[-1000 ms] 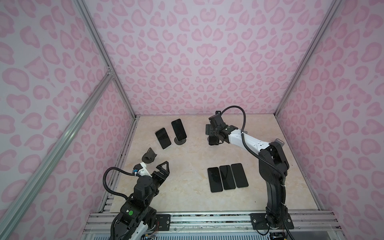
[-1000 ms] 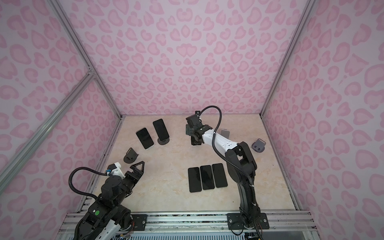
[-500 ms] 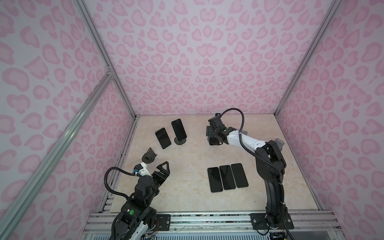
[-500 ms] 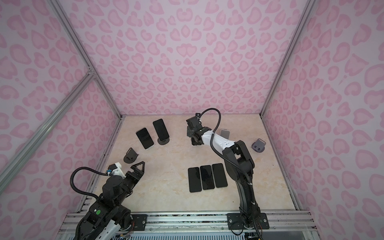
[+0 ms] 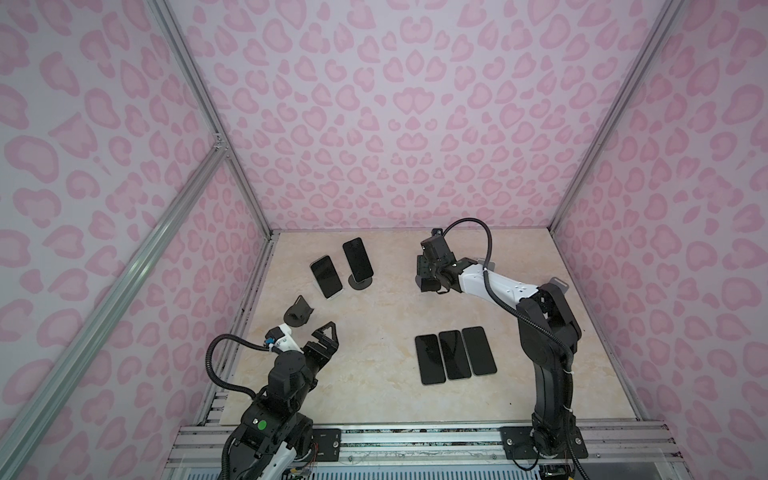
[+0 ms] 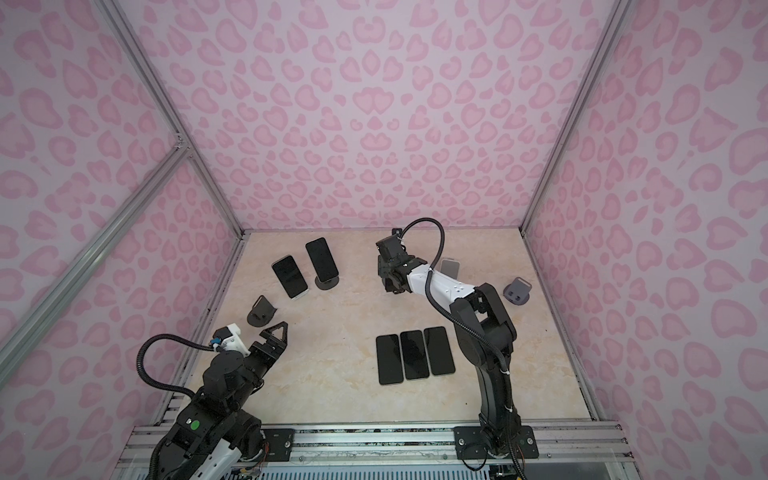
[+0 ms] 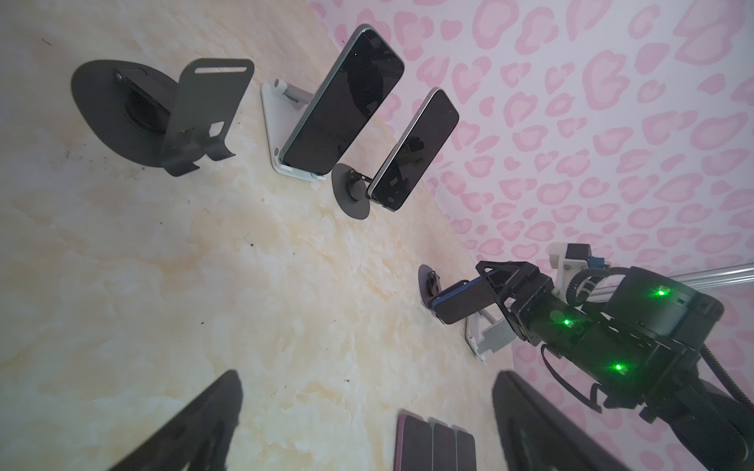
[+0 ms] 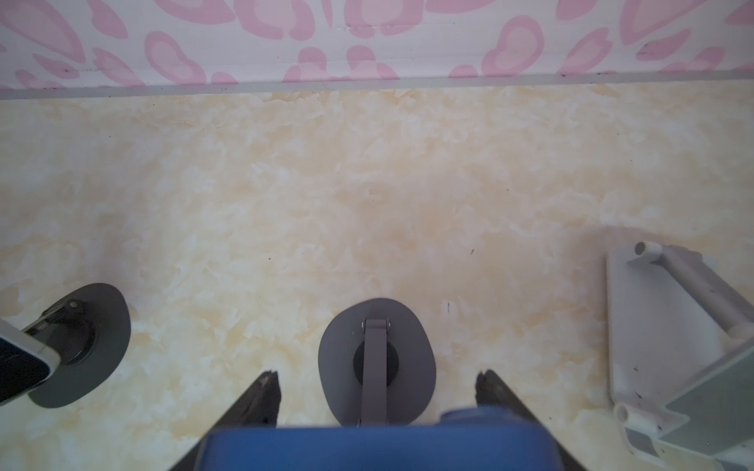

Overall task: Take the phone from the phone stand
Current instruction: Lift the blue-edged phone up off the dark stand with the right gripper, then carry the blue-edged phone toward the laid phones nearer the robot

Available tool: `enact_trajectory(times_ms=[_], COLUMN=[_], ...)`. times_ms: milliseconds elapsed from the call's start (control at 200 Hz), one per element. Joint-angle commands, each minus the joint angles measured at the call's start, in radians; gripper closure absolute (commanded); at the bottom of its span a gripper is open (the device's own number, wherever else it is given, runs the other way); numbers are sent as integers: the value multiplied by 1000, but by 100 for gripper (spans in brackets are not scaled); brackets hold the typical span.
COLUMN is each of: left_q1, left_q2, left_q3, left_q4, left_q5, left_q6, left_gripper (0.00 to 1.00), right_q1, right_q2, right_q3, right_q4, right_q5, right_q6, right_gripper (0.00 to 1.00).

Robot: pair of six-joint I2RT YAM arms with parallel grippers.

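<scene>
Front left, the left claw (image 7: 363,379) hangs spread wide and empty, near a bare stand (image 5: 297,318). Behind that, two propped phones (image 5: 326,276) lean upright. Mid-table, three flat phones (image 5: 455,355) lie side by side. Back centre, the right claw (image 8: 377,377) reaches over a dark stand (image 8: 408,338), with its jaws either side of the blue phone (image 8: 375,448) propped there. Whether they pinch it yet, I cannot tell. The step in hand looks like the grasp. The next move probably calls for a firm squeeze, then a lift clear without tipping the stand.
</scene>
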Motion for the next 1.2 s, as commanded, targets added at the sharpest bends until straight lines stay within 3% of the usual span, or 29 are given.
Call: enact_trajectory(times_ms=[0,265,570,810,1195], left_q1=[1,1,0,1,1], left_q2=[3,10,-26,-141,-262], left_q3=[16,37,26,-22,30], left_q4=[20,-8,-58,-91,-182], left_q5=[-20,-7,-54,-66,-184], left_q6=[16,18,-7,-41,44], left_gripper=[1,1,1,3,3], right_q1=[5,18,55,131,287], right_q2=[-21,-102,-273,-376,-460], right_q3=[-5,-47,-218,-271,-295], right_q4=[71,56,42,-14,-116], right_q5=[-15,0,65,132,162], right_q6=[-35,-46,-76,-80,26], right_gripper=[30,30,30,30,30])
